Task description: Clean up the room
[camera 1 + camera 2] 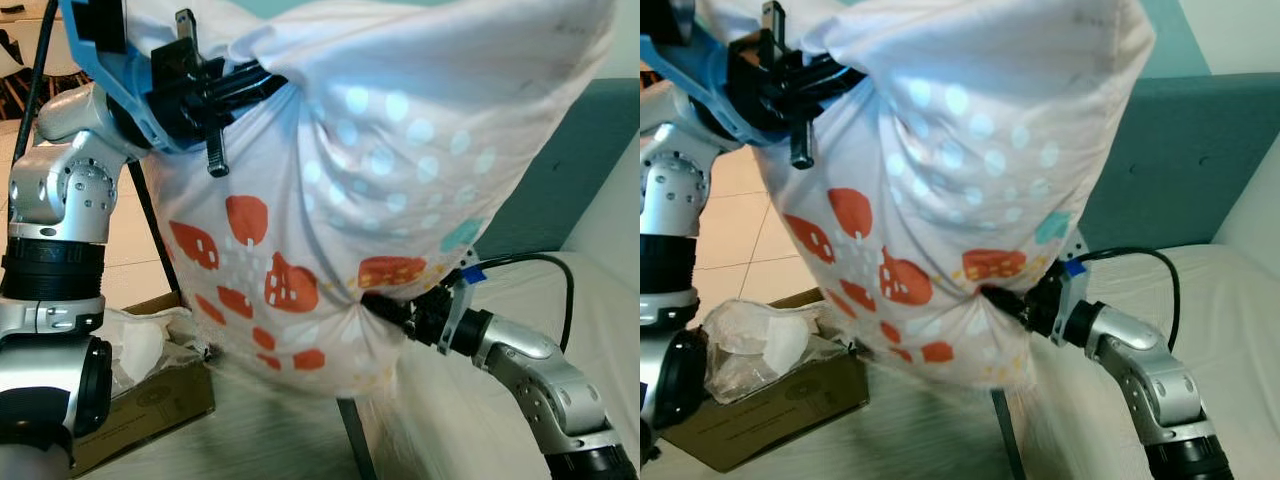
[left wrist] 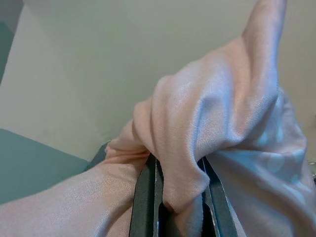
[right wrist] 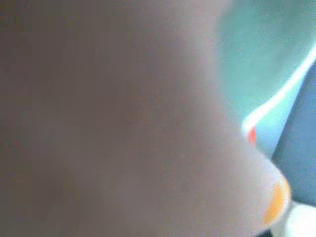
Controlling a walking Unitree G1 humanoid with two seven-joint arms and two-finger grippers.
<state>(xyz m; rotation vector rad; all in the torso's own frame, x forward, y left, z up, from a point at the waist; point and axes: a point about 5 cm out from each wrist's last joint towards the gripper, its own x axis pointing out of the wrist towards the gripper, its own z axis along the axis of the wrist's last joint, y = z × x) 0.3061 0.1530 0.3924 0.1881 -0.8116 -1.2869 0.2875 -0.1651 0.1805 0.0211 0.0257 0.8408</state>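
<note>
White patterned pillowcase (image 1: 370, 160) hangs pinched at its eleven o'clock edge by the left end effector (image 1: 262, 82) and its five o'clock edge by the right end effector (image 1: 385, 305); cardboard box (image 1: 150, 400) sits near below.

No words, brand names or numbers can be read anywhere; the cardboard box (image 1: 150, 400) bears only a blurred mark.

Lighting: bright, even daylight indoors; cloth (image 1: 400, 150) lit from the front, pale blue spots printed on it. Shadows: soft, under the cloth's lower folds and beside the box (image 1: 150, 400). Blur: streaking along the lower edge of both eye views. Left wrist view: sharp on near folds, wall behind soft. Right wrist view: wholly out of focus, dim brown-grey haze, brighter teal corner.
</note>
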